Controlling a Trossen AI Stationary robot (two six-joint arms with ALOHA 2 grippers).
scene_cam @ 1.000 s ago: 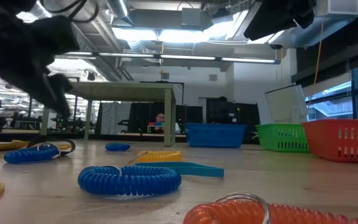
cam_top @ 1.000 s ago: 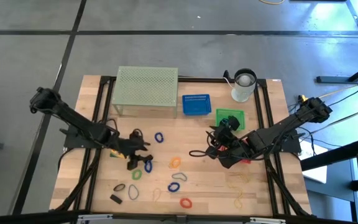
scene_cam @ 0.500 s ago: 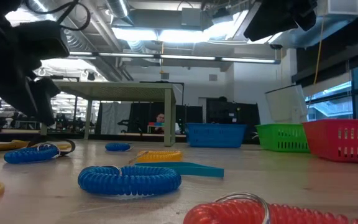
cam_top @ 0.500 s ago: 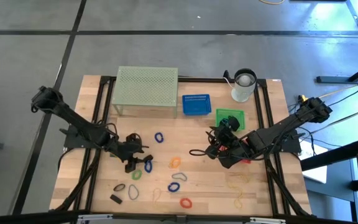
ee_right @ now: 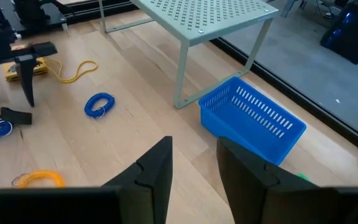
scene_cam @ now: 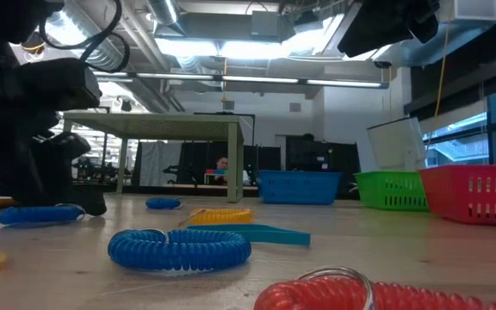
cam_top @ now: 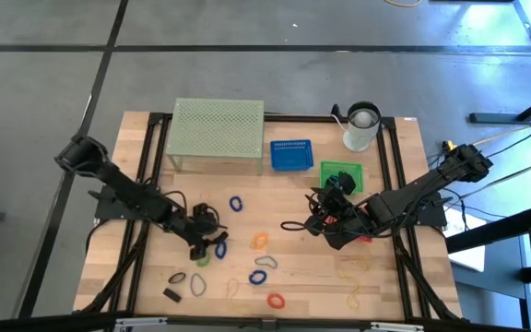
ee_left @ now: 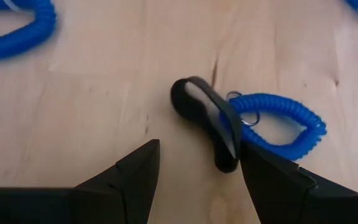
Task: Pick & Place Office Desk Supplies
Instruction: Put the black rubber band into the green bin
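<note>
Wooden tabletop carries the scattered supplies, with the pale green mesh stand at its far edge as the landmark. Nearer the camera side from the stand's left half, the left gripper is low over the wood with its fingers about half open and empty, straddling a small black clip. The clip's long axis runs slantwise between the fingers, and one end overlaps a blue coiled loop that stretches away past one finger. Another blue loop lies apart, with bare wood between them. Right of the stand sit a blue basket and a green basket. The right gripper hangs near the green basket, fingers partly apart, nothing visible between them. Open wood spreads in front of both arms.
</note>
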